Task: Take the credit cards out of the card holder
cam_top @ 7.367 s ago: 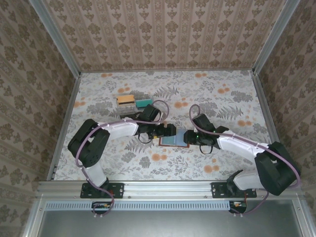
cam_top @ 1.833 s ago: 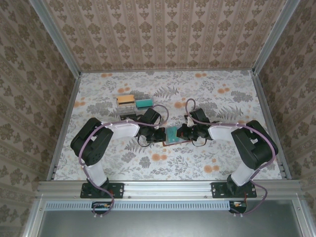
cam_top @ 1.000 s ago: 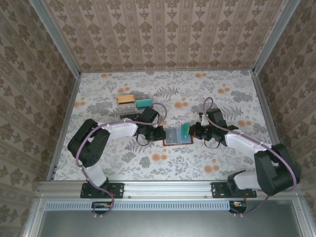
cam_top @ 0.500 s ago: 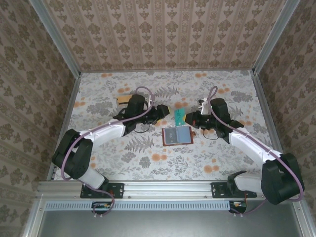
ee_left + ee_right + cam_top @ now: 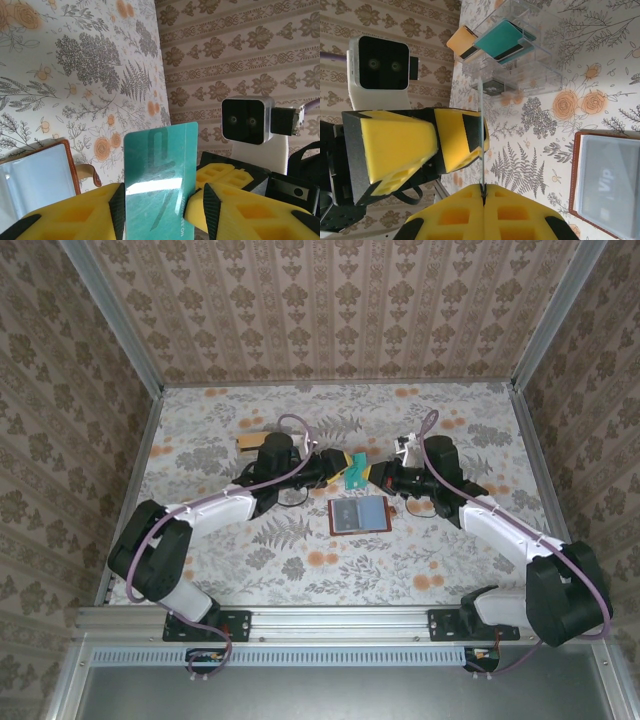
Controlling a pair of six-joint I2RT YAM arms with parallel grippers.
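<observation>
The card holder (image 5: 358, 514) lies open on the table, brown edged with a blue-grey inside, also in the left wrist view (image 5: 35, 175) and the right wrist view (image 5: 607, 185). Behind it a teal credit card (image 5: 353, 472) hangs in the air between both grippers. My right gripper (image 5: 375, 476) is shut on one end of the card, which shows edge-on (image 5: 481, 135) above its fingers (image 5: 483, 187). My left gripper (image 5: 161, 200) straddles the card (image 5: 157, 170) across its width. One pad touches the card's edge, while a small gap shows at the other.
A clear stand (image 5: 515, 55) at the back left holds a teal card (image 5: 502, 37) and an orange one (image 5: 461, 40); the orange card (image 5: 253, 440) shows beside my left arm. Patterned walls close in the table on three sides.
My right gripper pulled the teal card out of the card holder and lifted it toward the back. My left gripper left the holder, swung back, and now stands around the card.
</observation>
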